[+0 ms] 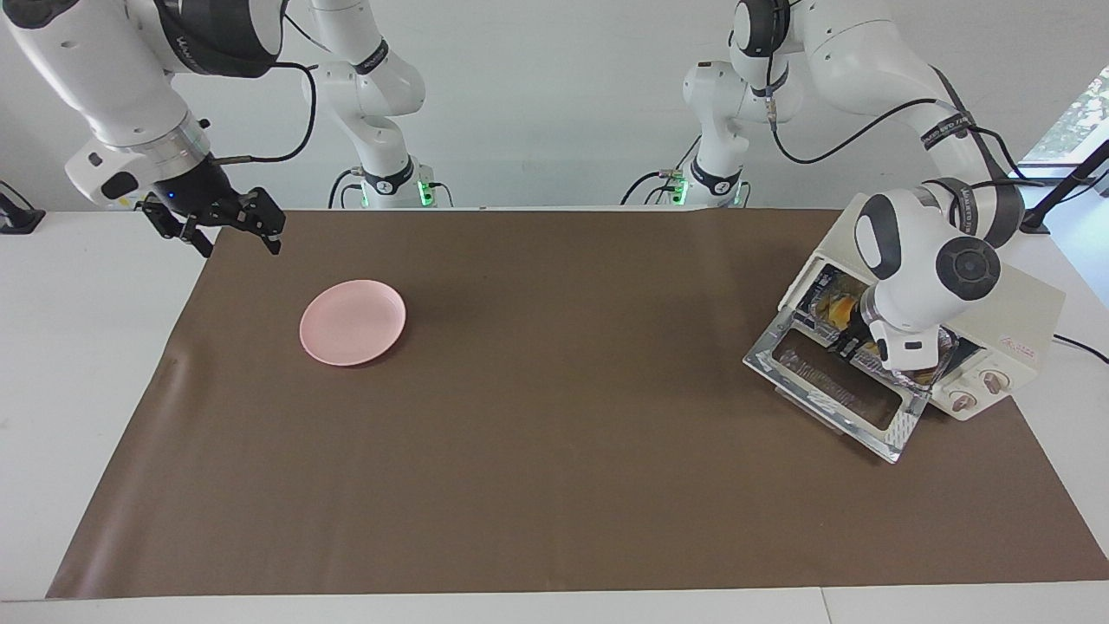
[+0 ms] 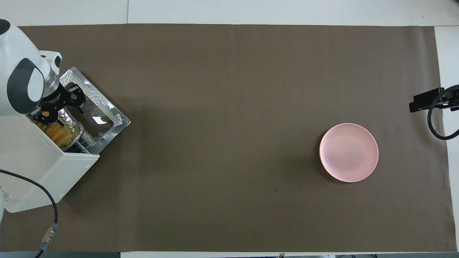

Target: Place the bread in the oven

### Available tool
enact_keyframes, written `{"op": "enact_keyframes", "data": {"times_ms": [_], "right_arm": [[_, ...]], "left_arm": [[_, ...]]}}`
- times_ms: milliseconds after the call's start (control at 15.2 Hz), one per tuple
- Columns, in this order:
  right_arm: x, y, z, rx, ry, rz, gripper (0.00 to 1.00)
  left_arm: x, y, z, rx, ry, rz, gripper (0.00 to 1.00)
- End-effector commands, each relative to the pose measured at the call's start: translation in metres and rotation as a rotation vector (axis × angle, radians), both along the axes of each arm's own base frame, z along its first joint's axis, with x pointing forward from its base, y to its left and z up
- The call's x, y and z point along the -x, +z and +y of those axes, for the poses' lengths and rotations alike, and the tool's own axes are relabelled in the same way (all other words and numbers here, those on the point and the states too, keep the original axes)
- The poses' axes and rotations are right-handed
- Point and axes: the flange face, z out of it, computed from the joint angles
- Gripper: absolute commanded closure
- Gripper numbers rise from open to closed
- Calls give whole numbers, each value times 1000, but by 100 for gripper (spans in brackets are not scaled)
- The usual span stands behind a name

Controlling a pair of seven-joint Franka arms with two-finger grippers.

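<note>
**Bread on foil tray in oven mouth, left gripper spread above it**

Oven [image 2: 39, 168] sits at the left arm's end of the table, cream-white, door [image 1: 836, 394] dropped flat onto the brown mat [image 2: 229, 200]. Two knobs and a small red label show on its front in the facing view.

Bread [image 2: 59, 133], yellow-orange and ridged, lies on a crinkled foil tray [image 2: 73, 126] just inside the oven opening, on the rack. Tray edge sits at the opening's lip.

Left gripper [image 2: 59, 111] hangs at the oven mouth, directly over the end of the tray and bread farther from the robots. Fingers [image 2: 79, 104] stand apart, holding nothing; whether a fingertip touches the foil cannot be told.

Right gripper [image 1: 232, 227] waits raised over the mat's edge at the right arm's end, fingers spread wide, holding nothing.

Pink plate [image 2: 349, 152] lies on the mat toward the right arm's end, well apart from the oven.

Mat covers most of a white table [image 1: 78, 347]. Plain white wall [image 1: 554, 104] rises where the arm bases stand; black cables run from the arms.
</note>
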Motion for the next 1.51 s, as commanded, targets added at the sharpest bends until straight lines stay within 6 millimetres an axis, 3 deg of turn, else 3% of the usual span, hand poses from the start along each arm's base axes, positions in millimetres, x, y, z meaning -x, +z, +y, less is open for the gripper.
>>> {"op": "enact_keyframes", "data": {"times_ms": [0, 329, 723, 986, 1118, 1315, 1447], "right_arm": [[6, 1, 2, -13, -16, 0, 0], [6, 2, 2, -12, -17, -2, 0], [6, 2, 2, -12, -17, -1, 0], [6, 1, 2, -13, -16, 0, 0], [6, 1, 2, -13, -16, 0, 0], [6, 1, 2, -12, -17, 0, 0], [6, 1, 2, -12, -17, 0, 0]], "left_arm": [[2, 10, -3, -3, -19, -27, 0], [-10, 39, -19, -40, -74, -72, 0], [-12, 58, -59, -33, -142, -120, 0], [-14, 73, -64, 8, -285, -119, 0], [-3, 97, -58, 51, -398, -101, 0], [25, 144, -39, 100, -423, -98, 0], [47, 155, -34, 132, -426, -54, 0]]}}
